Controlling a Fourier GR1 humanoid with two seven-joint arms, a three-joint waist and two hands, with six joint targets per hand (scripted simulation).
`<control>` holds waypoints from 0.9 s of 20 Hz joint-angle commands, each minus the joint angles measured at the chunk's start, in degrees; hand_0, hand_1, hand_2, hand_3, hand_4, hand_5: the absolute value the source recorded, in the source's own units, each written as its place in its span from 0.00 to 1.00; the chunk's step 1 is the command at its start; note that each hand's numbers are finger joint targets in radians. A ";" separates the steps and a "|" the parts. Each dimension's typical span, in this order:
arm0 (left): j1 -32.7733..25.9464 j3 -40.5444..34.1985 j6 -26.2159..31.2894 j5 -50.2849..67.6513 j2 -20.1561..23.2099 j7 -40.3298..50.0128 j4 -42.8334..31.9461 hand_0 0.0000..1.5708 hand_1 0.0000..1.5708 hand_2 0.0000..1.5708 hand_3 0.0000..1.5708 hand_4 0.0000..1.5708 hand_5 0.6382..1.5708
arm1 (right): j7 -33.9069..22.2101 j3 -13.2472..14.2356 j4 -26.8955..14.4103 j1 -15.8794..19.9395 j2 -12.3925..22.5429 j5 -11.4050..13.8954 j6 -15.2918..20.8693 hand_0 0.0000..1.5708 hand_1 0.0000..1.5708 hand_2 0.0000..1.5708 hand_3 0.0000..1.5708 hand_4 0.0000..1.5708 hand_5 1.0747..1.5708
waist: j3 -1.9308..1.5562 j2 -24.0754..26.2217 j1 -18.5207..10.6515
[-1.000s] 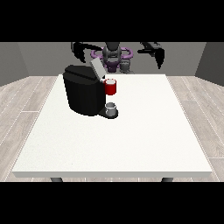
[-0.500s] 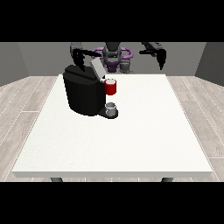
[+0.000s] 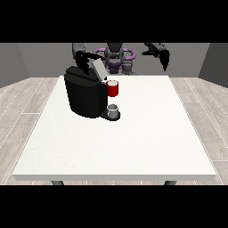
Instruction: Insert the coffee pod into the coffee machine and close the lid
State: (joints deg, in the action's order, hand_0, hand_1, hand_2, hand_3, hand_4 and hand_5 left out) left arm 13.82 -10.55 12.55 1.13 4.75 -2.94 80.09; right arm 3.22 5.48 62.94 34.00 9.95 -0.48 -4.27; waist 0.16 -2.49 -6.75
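Coffee machine (image 3: 84,94), black and boxy, stood on the white table (image 3: 116,142) in the upper left of the frame, with its grey lid (image 3: 98,69) tilted up at the top. A red part (image 3: 113,88) stuck out on the machine's right side, and a small grey cup (image 3: 113,109) sat below it on the machine's base. Whether the red part was the coffee pod could not be told. The robot hand at the view's left (image 3: 82,61) hung just above the machine beside the raised lid, its dark fingers blending with the machine, so their state could not be told. The robot hand at the view's right (image 3: 162,54) was held high over the table's far edge, well apart from the machine, fingers pointing down and holding nothing. Compared with half a second before, the hand at the left had come lower towards the lid, while the machine and cup had stayed put.
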 commanded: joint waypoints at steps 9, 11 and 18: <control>4.69 -1.80 -3.14 0.79 2.00 0.08 -3.35 0.00 0.00 0.00 0.00 0.00 1.00 | -2.20 -2.36 -1.22 5.89 -2.08 2.48 0.70 0.00 0.00 0.00 0.00 0.00 1.00 | -0.14 -2.16 1.51; 1.88 -2.06 0.53 3.03 3.36 -0.41 -2.63 0.00 0.00 0.00 0.00 0.08 1.00 | 1.16 -2.17 -2.50 3.53 -2.78 2.49 0.61 0.00 0.00 0.00 0.00 0.00 1.00 | -0.15 -2.03 0.20; 1.26 0.50 -1.58 1.07 1.40 -0.93 -3.05 0.00 0.00 0.00 0.00 0.08 1.00 | -2.23 -3.00 -3.67 8.56 -1.80 4.14 0.38 0.00 0.00 0.00 0.00 0.14 1.00 | -0.15 -1.08 -0.63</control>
State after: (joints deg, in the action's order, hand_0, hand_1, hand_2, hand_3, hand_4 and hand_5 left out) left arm 15.45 -10.85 11.12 1.89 6.76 -4.86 77.34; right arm 2.52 4.29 60.11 40.82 8.37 1.91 -3.32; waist -0.03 -4.77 -7.03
